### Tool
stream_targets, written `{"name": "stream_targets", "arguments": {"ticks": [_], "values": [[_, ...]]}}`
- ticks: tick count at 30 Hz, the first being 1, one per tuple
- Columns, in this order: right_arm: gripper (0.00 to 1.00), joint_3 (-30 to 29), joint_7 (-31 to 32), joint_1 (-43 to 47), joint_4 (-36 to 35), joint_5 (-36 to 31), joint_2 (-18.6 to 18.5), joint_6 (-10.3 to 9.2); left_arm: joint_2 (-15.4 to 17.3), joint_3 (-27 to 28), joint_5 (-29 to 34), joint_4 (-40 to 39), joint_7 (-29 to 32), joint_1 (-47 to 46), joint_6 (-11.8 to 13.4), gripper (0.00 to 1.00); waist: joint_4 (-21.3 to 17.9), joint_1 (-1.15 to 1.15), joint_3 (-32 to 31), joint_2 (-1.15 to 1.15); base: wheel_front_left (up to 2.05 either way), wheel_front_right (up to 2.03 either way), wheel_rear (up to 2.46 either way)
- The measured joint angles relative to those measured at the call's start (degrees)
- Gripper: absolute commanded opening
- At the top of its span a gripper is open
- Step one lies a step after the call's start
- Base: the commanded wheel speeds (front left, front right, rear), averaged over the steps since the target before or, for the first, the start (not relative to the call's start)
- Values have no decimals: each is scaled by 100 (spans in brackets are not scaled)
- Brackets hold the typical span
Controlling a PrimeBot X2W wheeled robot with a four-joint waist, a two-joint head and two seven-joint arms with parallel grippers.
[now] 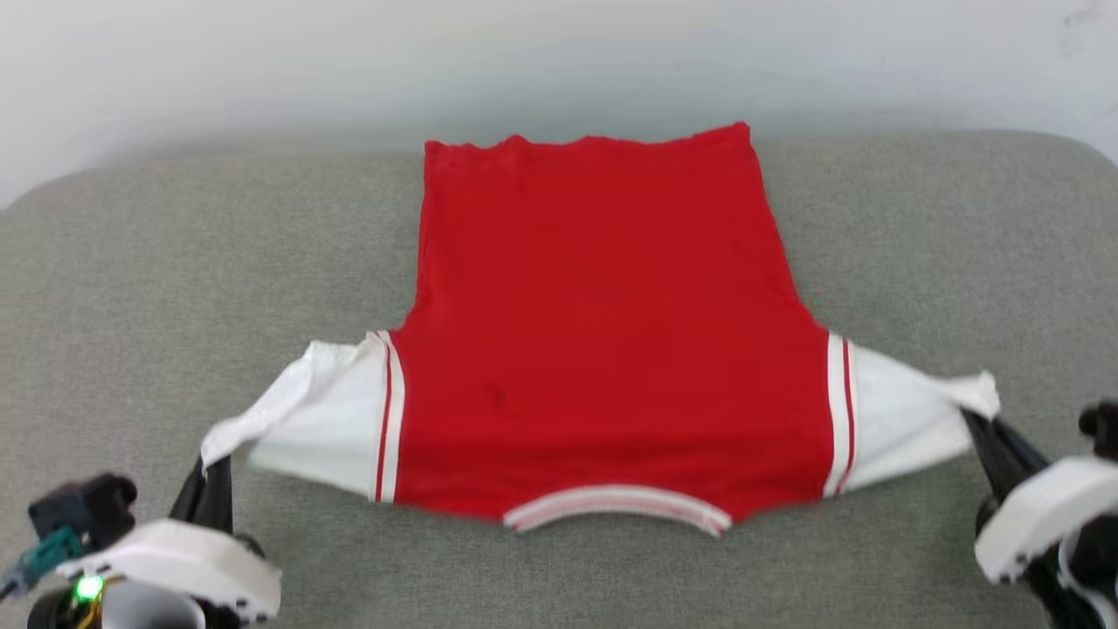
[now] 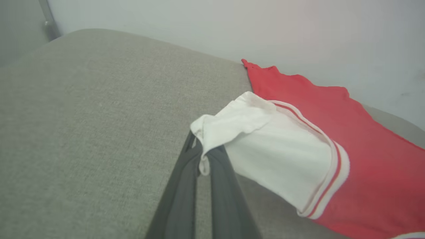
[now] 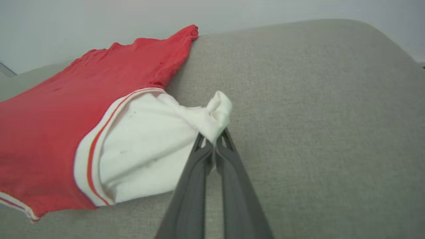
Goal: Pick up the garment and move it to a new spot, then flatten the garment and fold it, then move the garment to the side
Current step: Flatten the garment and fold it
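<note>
Red garment [image 1: 603, 332] on grey upholstery [image 1: 175, 262]

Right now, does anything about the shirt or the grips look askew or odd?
Nothing serious. The garment lies spread, plain red side up, on the grey cushion. Only the white sleeve tips look bunched where the left gripper and right gripper pinch them; the far hem is wavy.

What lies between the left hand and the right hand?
In the head view, the garment spans that stretch: the left hand pinches one white sleeve, the right hand the other, with the red body flat between.
</note>
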Motion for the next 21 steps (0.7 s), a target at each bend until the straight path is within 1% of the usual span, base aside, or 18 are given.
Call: {"name": "stream_targets", "arguments": {"ticks": [4,7,10,12,13,14,15,16,17,21], "values": [[0,-713,616,1037,-794,-350,368,0,109,16,-62,-532,241,727,266,0,76,0,-164,0,0,0,0],[0,-1132,1129,1689,-1366,-616,724,0,171,-79,-110,-782,492,1098,393,0,155,0,-232,0,0,0,0],[0,-1318,1590,2154,-1726,-822,1068,0,264,-156,-77,-925,621,1288,470,0,215,0,-276,0,0,0,0],[0,-1356,1811,2280,-1838,-911,1207,0,257,-243,-21,-1003,623,1296,486,0,240,1,-287,0,0,0,0],[9,-1382,1841,2282,-1873,-943,1273,-1,234,-304,26,-1024,622,1291,486,0,249,1,-290,0,0,0,0],[38,-1392,1894,2279,-1892,-969,1303,-1,205,-364,80,-1047,609,1261,486,0,260,1,-293,0,0,0,0],[92,-1394,1900,2266,-1907,-988,1317,-1,168,-411,129,-1071,576,1220,485,0,273,1,-295,0,0,0,0],[100,-1417,1819,2220,-1939,-992,1341,-1,135,-454,168,-1087,552,1177,482,0,285,1,-290,0,0,0,0],[100,-1417,1819,2220,-1939,-992,1341,-1,135,-454,168,-1087,552,1177,482,0,285,1,-290,0,0,0,0],[100,-1735,1214,1369,-1911,-976,1365,-3,-20,-593,332,-1215,350,945,461,0,347,1,-170,0,0,0,0]]}}
